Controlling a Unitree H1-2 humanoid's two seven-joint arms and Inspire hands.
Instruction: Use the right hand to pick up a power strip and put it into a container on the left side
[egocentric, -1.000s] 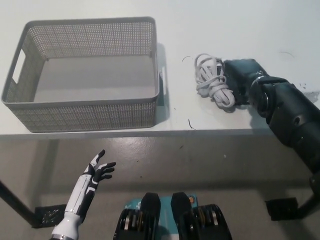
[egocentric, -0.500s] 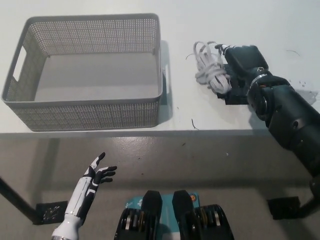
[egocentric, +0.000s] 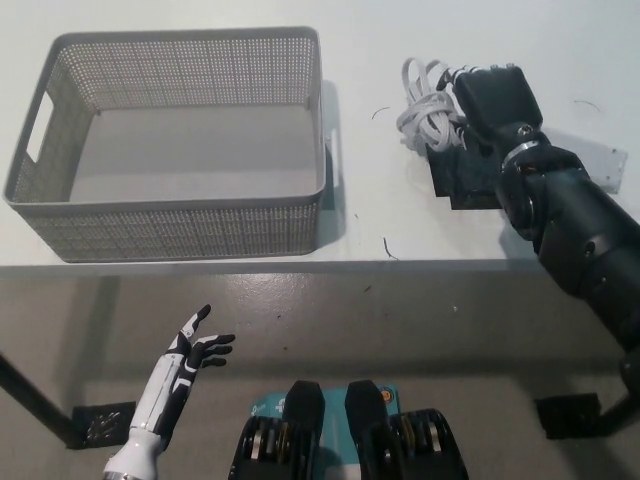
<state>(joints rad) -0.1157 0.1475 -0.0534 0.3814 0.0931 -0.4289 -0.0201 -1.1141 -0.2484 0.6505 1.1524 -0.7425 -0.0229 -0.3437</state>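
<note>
Power strip (egocentric: 428, 112): a bundle of coiled white cord shows at the upper right of the frame, above the white table (egocentric: 380, 210); the strip's white body shows in part, to the right of the right wrist.
Left hand (egocentric: 196, 350): white, at the lower left of the frame, below the table's front edge and over the grey floor (egocentric: 420, 330), with its fingers spread and nothing in them.
Table edge: runs across the middle of the frame, with a small dark mark on the top just inside it, right of centre.
Basket (egocentric: 170, 228): grey and perforated, with nothing in it, filling the upper left of the frame on the table; a handle slot shows in its left wall.
Black block (egocentric: 462, 178): a dark shape on the table, right of the basket and just below the cord, partly under the right forearm.
Right hand (egocentric: 490, 100): black, entering from the lower right and reaching to the upper right of the frame; it lies over the right side of the cord bundle, touching it.
Right hand state: the fingers are closed on the cord, though they are partly hidden behind the back of the hand.
Cord relative to hand: the white loops stick out to the left of the hand and slightly above it, well apart from the basket's right wall.
</note>
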